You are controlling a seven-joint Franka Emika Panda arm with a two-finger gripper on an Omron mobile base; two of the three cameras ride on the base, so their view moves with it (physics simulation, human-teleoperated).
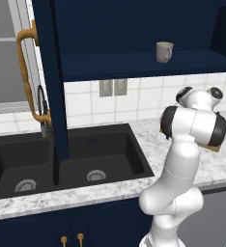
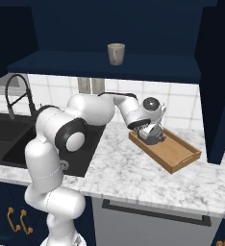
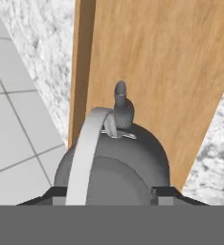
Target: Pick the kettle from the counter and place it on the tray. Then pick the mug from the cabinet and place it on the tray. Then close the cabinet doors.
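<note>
Gripper of mine sits over the kettle (jaws parted, handle loose between), tray's nine-o'clock end.

Kettle half hidden behind tool.

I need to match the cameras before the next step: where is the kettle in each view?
Left base view: not in it; the arm stands where it would be.
Right base view: the kettle sits at the tray's far left end, under the claw.
Hand view: kettle bottom centre, spout up.
Shared landmark: the tray.
</note>
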